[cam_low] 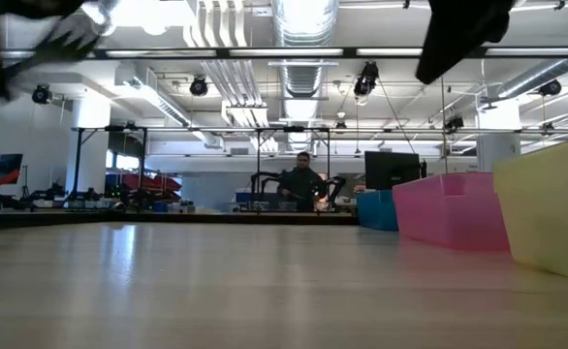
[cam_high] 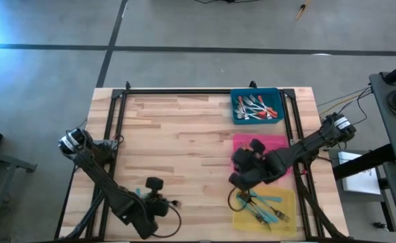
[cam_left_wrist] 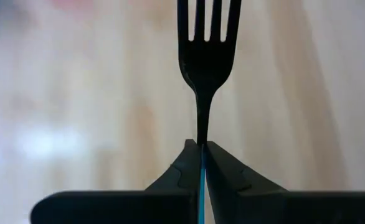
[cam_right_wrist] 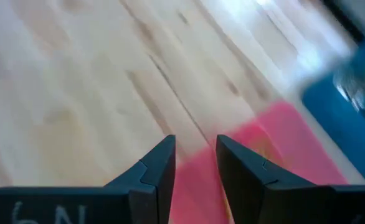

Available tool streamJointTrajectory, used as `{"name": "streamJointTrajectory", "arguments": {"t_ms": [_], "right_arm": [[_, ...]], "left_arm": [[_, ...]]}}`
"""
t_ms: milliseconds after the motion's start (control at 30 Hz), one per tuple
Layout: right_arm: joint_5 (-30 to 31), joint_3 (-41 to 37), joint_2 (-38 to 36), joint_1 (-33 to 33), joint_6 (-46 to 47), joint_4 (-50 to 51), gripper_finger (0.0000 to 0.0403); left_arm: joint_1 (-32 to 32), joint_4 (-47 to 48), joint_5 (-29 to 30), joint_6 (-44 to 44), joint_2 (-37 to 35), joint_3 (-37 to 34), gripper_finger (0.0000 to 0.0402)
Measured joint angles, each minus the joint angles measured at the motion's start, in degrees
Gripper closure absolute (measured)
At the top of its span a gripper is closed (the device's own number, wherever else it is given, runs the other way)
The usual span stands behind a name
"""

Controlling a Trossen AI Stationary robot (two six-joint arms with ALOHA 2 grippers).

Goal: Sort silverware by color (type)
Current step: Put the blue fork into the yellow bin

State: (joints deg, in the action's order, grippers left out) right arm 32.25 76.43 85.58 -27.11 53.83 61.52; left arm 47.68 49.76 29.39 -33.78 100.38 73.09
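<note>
The left pincer is gripping a teal-handled fork over the bench. The right pincer is hovering released and empty beside the pink tray.

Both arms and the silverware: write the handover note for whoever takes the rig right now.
Left gripper: shut on a teal-handled fork, at the table's near left.
Right gripper: open, holding nothing, over the pink tray's near edge.
Blue tray: holds red-handled forks.
Yellow tray: holds teal-handled forks.
Pink tray: gold silverware seen in its visible part.
Done: reds gathered.
Left: place the held fork, probably in the yellow tray.
</note>
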Motion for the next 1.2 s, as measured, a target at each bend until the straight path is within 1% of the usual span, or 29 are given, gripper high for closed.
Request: {"name": "streamJointTrajectory", "arguments": {"t_ms": [100, 167, 200, 300, 367, 433, 467, 567, 633, 733, 833, 933, 1033, 1200], "right_arm": [[5.55, -2.36, 0.02, -3.74, -2.22, -7.92, 0.0296], [11.13, -3.61, 0.02, -6.46, -1.76, -13.01, 0.0299], [14.54, -4.43, 0.0, -7.87, -0.97, -16.2, 0.03], [24.42, -7.54, 0.12, -11.55, 0.8, -26.66, 0.0305], [29.49, -9.61, 0.74, -13.32, 1.36, -34.54, 0.0308], [32.32, -11.63, 1.75, -14.49, 0.87, -42.19, 0.031], [32.76, -12.5, 2.4, -14.71, 0.26, -45.94, 0.031], [32.77, -14.47, 4.53, -14.67, -3.09, -56.64, 0.0306], [31.04, -14.74, 5.7, -14.57, -5.31, -60.79, 0.0299], [28.42, -13.2, 7.24, -14.49, -6.98, -61.94, 0.0284], [27.76, -10.58, 8.5, -14.49, -9.82, -62.1, 0.0266], [28.22, -8.15, 9.68, -14.28, -12.3, -62.25, 0.0251], [30.36, -6.61, 10.61, -13.43, -14.19, -62.08, 0.024], [30.88, -5.8, 11.02, -11.62, -14.89, -61.96, 0.0236]], "left_arm": [[-0.07, -2.56, 13.81, -0.4, -0.07, 2.24, 0.0401], [-0.25, -5.26, 22.56, -1.28, -0.15, 2.42, 0.0401], [-0.47, -6.65, 26.01, -1.87, -0.15, 2.42, 0.0401], [-2.33, -12.85, 33.14, -2.9, -0.15, 1.85, 0.0401], [-4.0, -18.63, 35.84, -2.98, -0.15, 1.13, 0.0401], [-6.14, -25.77, 36.43, -2.91, -0.11, 0.97, 0.0401], [-7.22, -29.09, 36.69, -2.68, -0.09, 1.0, 0.0401], [-9.8, -37.64, 36.72, 0.92, 0.0, 0.97, 0.0401], [-11.17, -42.44, 36.69, 4.29, 0.0, 1.02, 0.0402], [-12.11, -49.13, 36.69, 8.76, 0.0, 1.26, 0.0402], [-12.28, -54.82, 36.59, 11.22, 0.03, 1.24, 0.0402], [-12.33, -58.79, 36.54, 12.79, 0.47, 1.17, 0.0401], [-12.35, -62.03, 35.64, 13.9, 0.94, 1.13, 0.0401], [-12.5, -64.12, 35.62, 14.12, 0.96, 1.11, 0.0401]]}}
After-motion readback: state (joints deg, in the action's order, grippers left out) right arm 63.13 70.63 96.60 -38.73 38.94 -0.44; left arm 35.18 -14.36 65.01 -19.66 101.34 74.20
